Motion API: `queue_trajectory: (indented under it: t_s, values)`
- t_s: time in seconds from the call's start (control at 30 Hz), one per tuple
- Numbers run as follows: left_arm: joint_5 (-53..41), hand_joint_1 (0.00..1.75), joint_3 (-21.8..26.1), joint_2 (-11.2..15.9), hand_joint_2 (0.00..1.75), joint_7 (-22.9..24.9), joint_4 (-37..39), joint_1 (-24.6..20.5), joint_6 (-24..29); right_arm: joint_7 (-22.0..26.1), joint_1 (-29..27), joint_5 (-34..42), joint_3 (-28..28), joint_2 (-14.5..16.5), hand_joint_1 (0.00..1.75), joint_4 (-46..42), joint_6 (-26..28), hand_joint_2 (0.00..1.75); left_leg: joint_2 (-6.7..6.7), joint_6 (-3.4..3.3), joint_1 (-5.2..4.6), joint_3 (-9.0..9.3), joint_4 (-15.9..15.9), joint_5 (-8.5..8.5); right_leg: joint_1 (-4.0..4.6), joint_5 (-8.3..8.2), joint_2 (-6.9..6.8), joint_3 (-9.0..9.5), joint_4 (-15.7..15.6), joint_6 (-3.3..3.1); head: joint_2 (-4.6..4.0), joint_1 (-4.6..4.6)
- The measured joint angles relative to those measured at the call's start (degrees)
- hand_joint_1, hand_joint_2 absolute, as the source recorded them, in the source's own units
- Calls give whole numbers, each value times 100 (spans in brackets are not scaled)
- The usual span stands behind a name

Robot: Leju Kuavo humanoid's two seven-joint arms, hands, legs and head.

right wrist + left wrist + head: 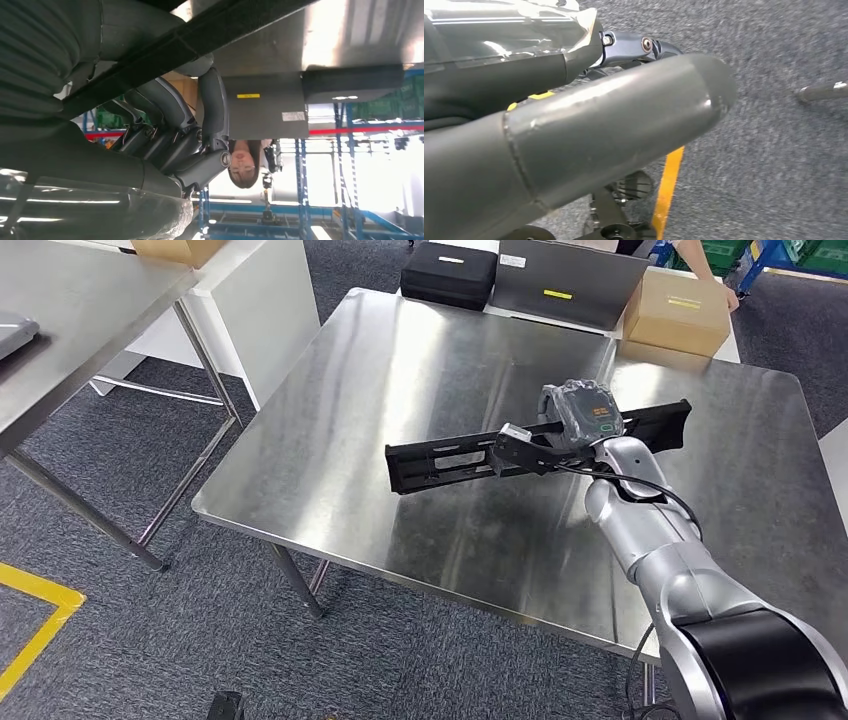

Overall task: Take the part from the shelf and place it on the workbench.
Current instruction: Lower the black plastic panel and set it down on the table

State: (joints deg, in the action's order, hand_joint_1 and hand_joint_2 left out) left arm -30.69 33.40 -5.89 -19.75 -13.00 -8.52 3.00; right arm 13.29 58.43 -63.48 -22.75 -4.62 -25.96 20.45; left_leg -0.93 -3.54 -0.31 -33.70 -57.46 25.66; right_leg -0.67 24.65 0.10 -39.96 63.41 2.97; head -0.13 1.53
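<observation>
Over the workbench (400, 390), right hand (580, 418) grips one part (440, 462).

Bare steel workbench (420, 390), grey carpet (150, 640)

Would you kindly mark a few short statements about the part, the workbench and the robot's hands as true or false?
1. The right hand holds the long black part. True.
2. The part is over the steel workbench. True.
3. The cardboard box lies under the part. False: it sits at the far edge, apart from it.
4. The left hand grips the part too. False: it hangs over the grey carpet.
</observation>
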Motion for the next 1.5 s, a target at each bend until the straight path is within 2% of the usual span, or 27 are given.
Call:
queue_trajectory:
  t_s: [0.03, 0.1, 0.13, 0.27, 0.4, 0.53, 0.6, 0.67, 0.73, 0.87, 1.03, 1.2, 1.5]
  values:
    - [0, 0, 0, -2, 0, -18, 1, 0, 5, -1, 11, -4, 2, 0, 171, 19, 14, 175, -9, 23, -20, 26, -17, 43, 14, -161, -1, 136, -334, -17, 0, 0]
    - [-2, 0, 0, -6, 0, -91, 2, 2, 37, -2, 24, -10, 10, -2, 171, 55, 36, 175, -22, 74, -46, 46, -46, 115, 38, -269, 0, 264, -613, -85, 0, 12]
    - [-9, 0, 0, -4, 0, -160, 0, 5, 79, -2, 20, -14, 16, -5, 171, 67, 40, 175, -22, 92, -41, 63, -34, 134, 31, -264, 2, 271, -616, -117, 0, 22]
    - [-64, 0, -1, -14, 0, -644, -14, 2, 360, -2, 8, -27, 75, -36, 171, 102, 101, 175, -7, -4, -25, 127, 17, 122, 16, -276, 18, 327, -681, -123, 0, 33]
    - [-94, 0, -2, -29, 0, -753, -13, -6, 444, -1, -24, -30, 109, -55, 171, 135, 117, 175, 14, 17, -10, 139, 47, 146, 34, -262, 44, 317, -678, -142, 0, 35]
    - [-197, 0, -11, -50, 0, -1052, -12, -7, 921, -3, -42, -131, 115, -85, 171, 154, 182, 175, 19, 45, 0, 141, 59, 157, 48, -256, 47, 314, -678, -153, 0, 33]
    - [-215, 0, -10, -64, 87, -1066, -10, -9, 1026, -7, -44, -224, 113, -96, 86, 159, 225, 87, 22, 58, 1, 141, 62, 153, 50, -260, 47, 315, -678, -160, 0, 32]
    - [-209, 0, -9, -77, 87, -1053, -9, -9, 1061, -20, -42, -284, 111, -104, 0, 167, 246, 0, 28, 76, -1, 142, 63, 147, 49, -266, 47, 317, -678, -169, 0, 32]
    - [-184, 0, -6, -83, 0, -1039, -9, -8, 1052, -45, -42, -321, 110, -110, 0, 177, 251, 0, 33, 85, -4, 142, 63, 144, 48, -269, 47, 321, -678, -172, 0, 32]
    - [-126, 0, -2, -84, 0, -978, -9, -2, 1020, -119, -38, -342, 115, -113, 0, 210, 185, 0, 36, 85, -18, 142, 62, 142, 44, -271, 46, 328, -678, -170, 0, 32]
    - [-70, 0, 26, -74, 0, -832, -7, 30, 983, -275, 37, -365, 144, -114, 0, 250, -256, 0, 35, 84, -34, 142, 61, 141, 36, -272, 46, 331, -677, -168, 0, 32]
    - [-52, 0, 77, -67, 0, -739, -6, 63, 909, -534, 153, -309, 215, -118, 0, 312, -1003, 0, 34, 83, -46, 142, 61, 141, 26, -272, 45, 331, -678, -168, 0, 31]
    - [-38, 0, 152, -49, 0, -509, -2, 96, 819, -1281, 430, -174, 423, -208, 0, 464, -2476, 0, 34, 81, -59, 142, 60, 142, 12, -272, 46, 331, -678, -168, 0, 32]
